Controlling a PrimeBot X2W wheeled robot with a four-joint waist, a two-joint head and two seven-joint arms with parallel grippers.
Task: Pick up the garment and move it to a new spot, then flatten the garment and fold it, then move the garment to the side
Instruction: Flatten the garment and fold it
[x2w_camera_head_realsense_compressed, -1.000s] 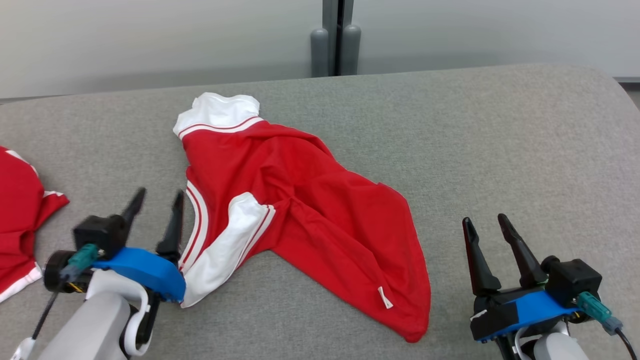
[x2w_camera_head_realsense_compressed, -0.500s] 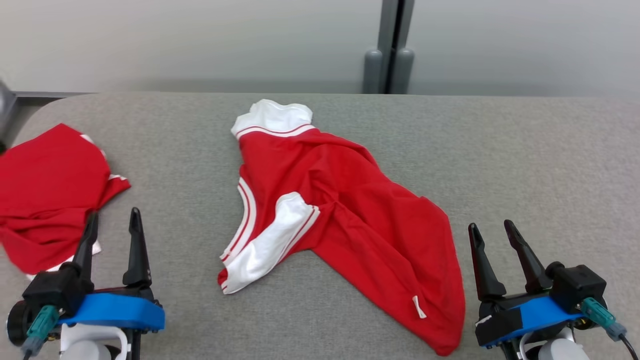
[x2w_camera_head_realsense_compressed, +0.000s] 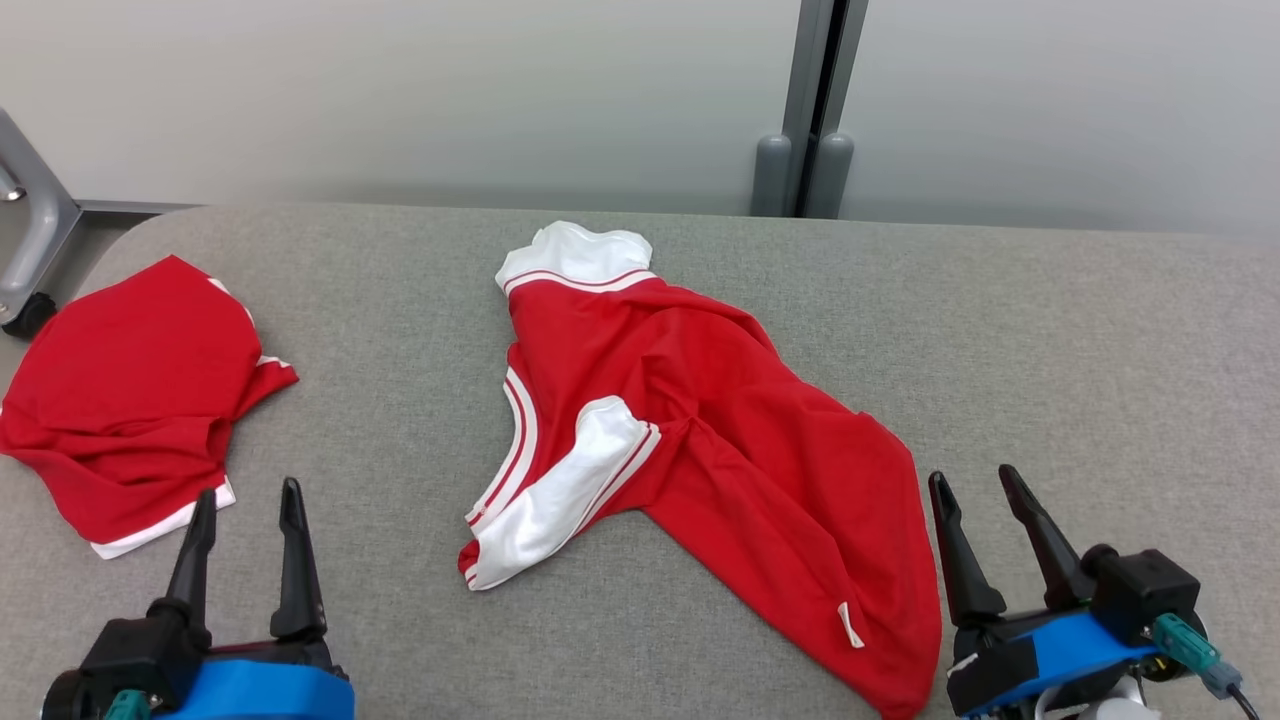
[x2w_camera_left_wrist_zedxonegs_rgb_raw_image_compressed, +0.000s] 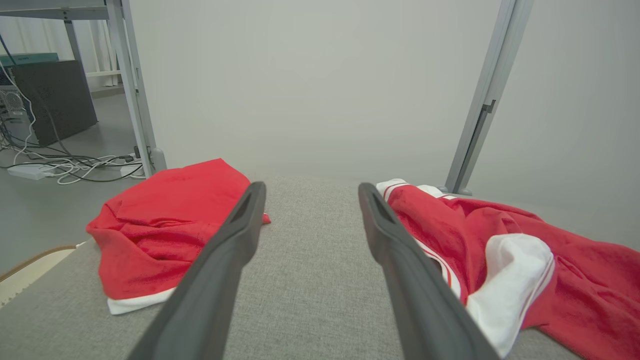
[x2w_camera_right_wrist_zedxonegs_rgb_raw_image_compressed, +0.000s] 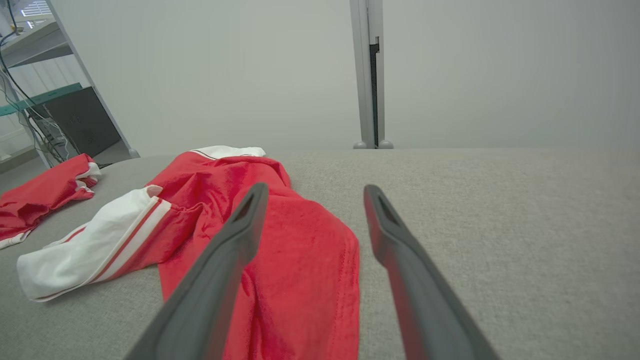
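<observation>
Across the head view spreads a grey cloth-covered table. On its middle lies the garment, a red shirt with white, red-striped trim, crumpled and spread slantwise. At the table's left end, well apart, sits a second red shirt, bunched up. At the near edge, the left gripper and the right gripper both stand with fingers parted, empty; the right one is just beside the garment's hem. A small white tag on that hem is too small to read.
</observation>
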